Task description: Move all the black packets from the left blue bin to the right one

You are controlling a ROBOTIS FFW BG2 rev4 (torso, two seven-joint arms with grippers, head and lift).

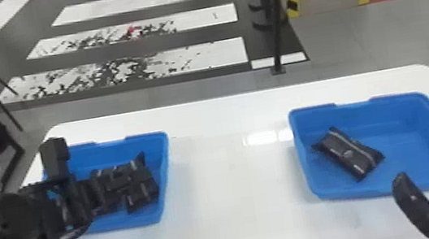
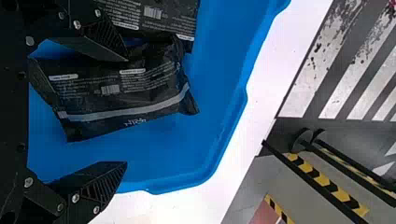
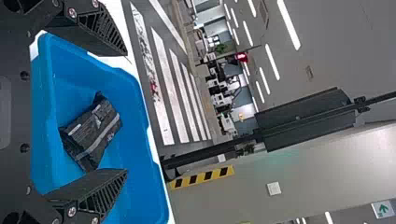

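Head view — bin rims well apart, table between

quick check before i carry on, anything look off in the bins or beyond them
Two white floor stripes beyond the table look odd: ragged dark patches break them up. The black packet in the right blue bin merely lies diagonally.

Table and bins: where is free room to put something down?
The table is bare between left bin and right bin, which also has free floor right of its packet. Crowded: the left bin, holding packets under the left hand.
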